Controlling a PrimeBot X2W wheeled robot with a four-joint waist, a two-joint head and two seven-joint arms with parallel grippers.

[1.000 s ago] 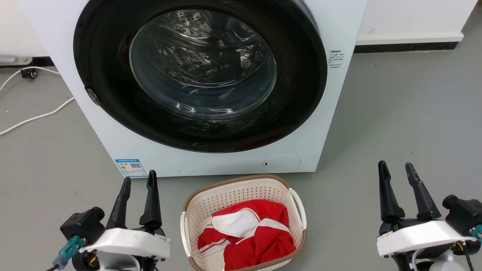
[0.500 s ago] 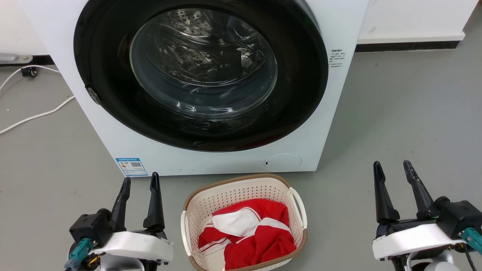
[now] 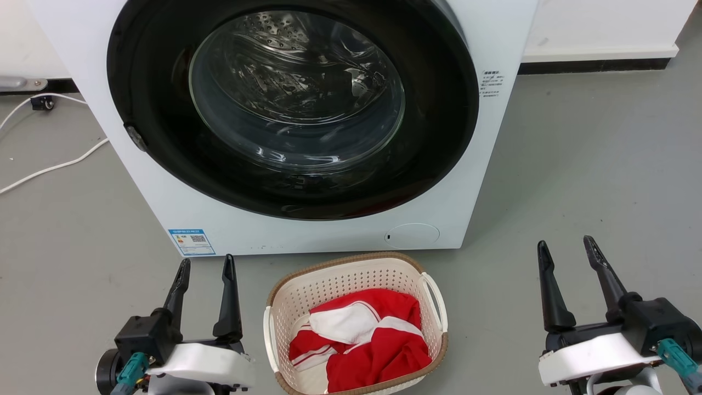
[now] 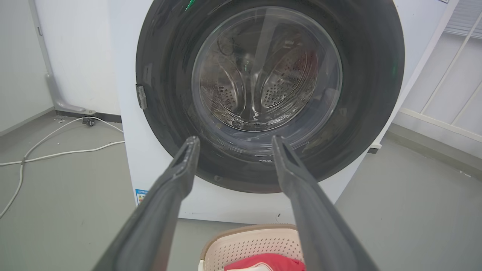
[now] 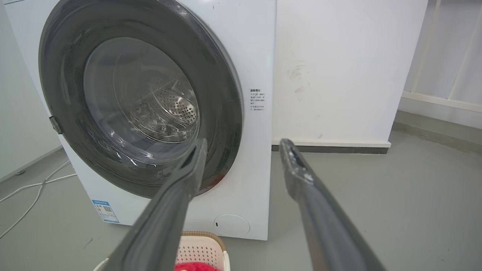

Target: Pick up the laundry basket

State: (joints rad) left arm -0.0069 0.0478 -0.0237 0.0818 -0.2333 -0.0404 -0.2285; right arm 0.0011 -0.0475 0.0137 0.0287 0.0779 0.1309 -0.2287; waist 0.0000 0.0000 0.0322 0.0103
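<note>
Although the left gripper (image 3: 207,259) and right gripper (image 3: 565,241) have each edged slightly inward, fingers apart and empty, the small cream-white perforated plastic laundry basket (image 3: 329,285) sits untouched on the grey floor (image 3: 576,164) between them, handles not yet reached.

The grey floor (image 3: 576,164) carries the laundry basket (image 3: 351,280), standing between the left gripper (image 3: 207,260) and the right gripper (image 3: 565,242), the white washing machine (image 3: 307,238) ahead of both grippers' fingertips with the basket near its foot, and a white cable (image 3: 55,167) lying well out past the left gripper.
</note>
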